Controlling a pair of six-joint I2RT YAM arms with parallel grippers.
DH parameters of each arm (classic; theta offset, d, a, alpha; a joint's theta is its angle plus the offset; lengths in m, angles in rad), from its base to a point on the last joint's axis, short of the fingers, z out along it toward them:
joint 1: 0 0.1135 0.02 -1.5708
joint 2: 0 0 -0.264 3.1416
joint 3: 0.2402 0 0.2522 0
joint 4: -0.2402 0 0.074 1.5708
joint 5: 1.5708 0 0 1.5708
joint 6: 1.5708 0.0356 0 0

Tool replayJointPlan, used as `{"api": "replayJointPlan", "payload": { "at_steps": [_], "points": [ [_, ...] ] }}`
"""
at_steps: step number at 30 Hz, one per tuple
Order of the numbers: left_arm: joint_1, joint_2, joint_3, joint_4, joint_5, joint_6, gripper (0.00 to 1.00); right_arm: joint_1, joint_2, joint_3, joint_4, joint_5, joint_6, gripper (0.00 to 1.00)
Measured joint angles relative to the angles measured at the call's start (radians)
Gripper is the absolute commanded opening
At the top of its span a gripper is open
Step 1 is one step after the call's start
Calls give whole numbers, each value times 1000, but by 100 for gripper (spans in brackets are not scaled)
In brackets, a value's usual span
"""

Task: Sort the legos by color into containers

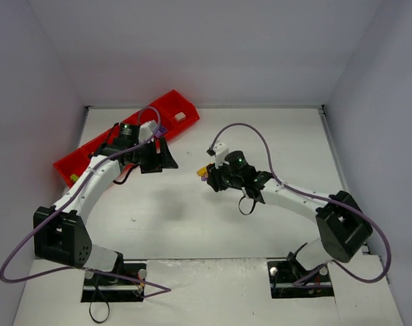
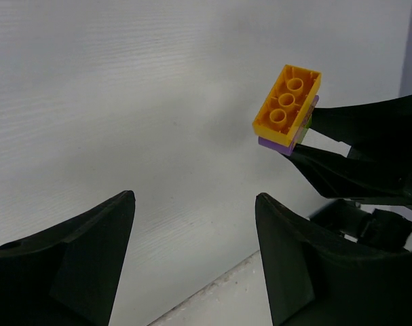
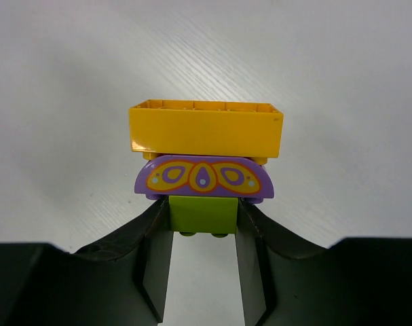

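Three stuck-together legos, unsorted, are pinched in the right claw; the left claw is wide open, empty. A white brick lies in the far-left corner tray.

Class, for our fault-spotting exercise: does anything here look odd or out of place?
Yes: the right gripper holds a lime green brick with a purple piece and a yellow-orange brick stuck on it, three colours joined.
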Motion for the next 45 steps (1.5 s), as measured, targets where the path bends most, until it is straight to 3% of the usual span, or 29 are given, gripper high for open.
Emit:
{"api": "replayJointPlan", "payload": {
  "at_steps": [11, 24, 30, 33, 35, 45],
  "points": [
    [-83, 61, 47, 96, 222, -43, 66, 23, -121, -30, 64, -142, -201, 12],
    [-177, 153, 96, 122, 224, -59, 65, 32, -121, -31, 64, -182, -259, 13],
    [-179, 182, 101, 117, 209, -55, 49, 32, -121, -31, 64, -188, -263, 13],
    [-179, 184, 110, 116, 206, -54, 46, 32, -121, -31, 64, -188, -264, 13],
    [-179, 184, 117, 116, 206, -55, 35, 32, -121, -31, 64, -188, -264, 13],
    [-178, 184, 121, 116, 211, -44, 8, 32, -122, -39, 70, -188, -263, 13]
  ]
}}
